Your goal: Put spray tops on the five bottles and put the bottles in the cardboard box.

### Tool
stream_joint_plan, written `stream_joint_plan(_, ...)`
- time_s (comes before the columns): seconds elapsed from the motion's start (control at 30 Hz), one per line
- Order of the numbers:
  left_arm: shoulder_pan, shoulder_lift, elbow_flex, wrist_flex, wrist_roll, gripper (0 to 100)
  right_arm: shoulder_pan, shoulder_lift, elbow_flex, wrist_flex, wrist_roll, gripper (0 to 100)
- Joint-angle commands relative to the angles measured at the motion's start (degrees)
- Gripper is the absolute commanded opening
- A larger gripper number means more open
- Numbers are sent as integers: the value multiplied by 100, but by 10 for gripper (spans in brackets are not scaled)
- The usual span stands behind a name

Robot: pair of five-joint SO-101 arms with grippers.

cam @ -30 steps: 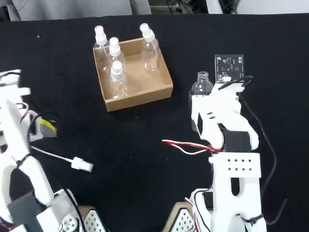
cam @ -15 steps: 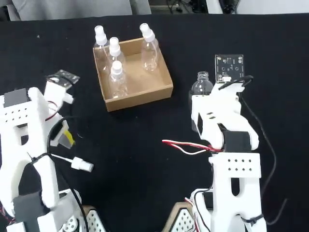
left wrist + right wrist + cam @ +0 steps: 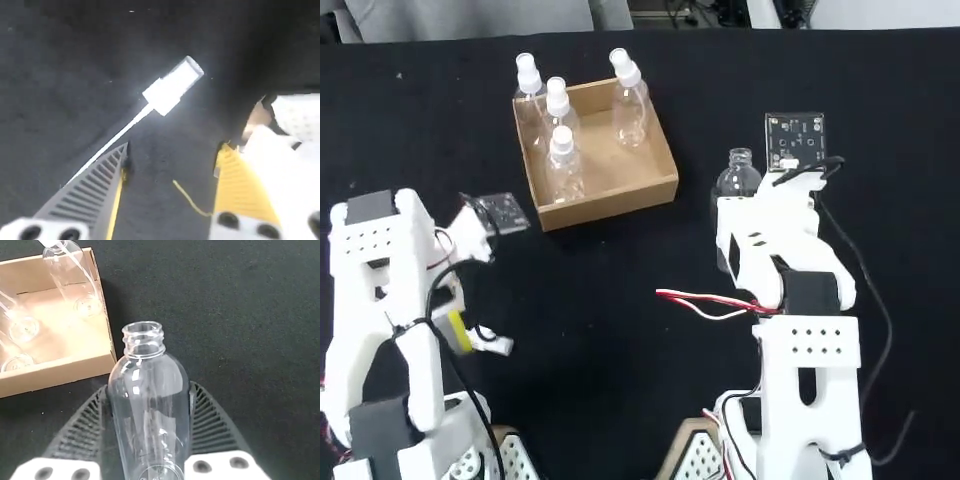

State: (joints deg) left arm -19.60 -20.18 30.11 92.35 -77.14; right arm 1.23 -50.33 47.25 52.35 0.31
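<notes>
We are holding our left gripper [image 3: 172, 150], jaws open, over the spray top [image 3: 492, 341], which is lying at its three o'clock in the high view. Our right gripper [image 3: 148, 412] is clamping the uncapped bottle [image 3: 145, 365].

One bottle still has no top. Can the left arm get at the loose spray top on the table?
Probably yes: the left gripper hangs open close to the spray top, nothing between.

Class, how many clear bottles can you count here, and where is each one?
5. Four capped bottles stand in the cardboard box: one back-left, one beside it, one front-left, one back-right. The uncapped bottle is held in the right gripper.
</notes>
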Motion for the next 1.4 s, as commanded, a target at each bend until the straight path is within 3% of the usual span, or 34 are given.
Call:
stream_joint_plan(0.0,154,-97,251,-413,-255,261,97,-163,-13,-167,9,32)
stream_joint_plan(0.53,725,-97,1385,-1776,-246,260,79,-163,-4,-167,202,32)
stream_joint_plan(0.9,1138,-97,2132,-3095,360,259,79,-163,-4,-167,202,32)
stream_joint_plan(1.37,1103,-35,2167,-3235,862,259,97,-189,207,-536,202,32)
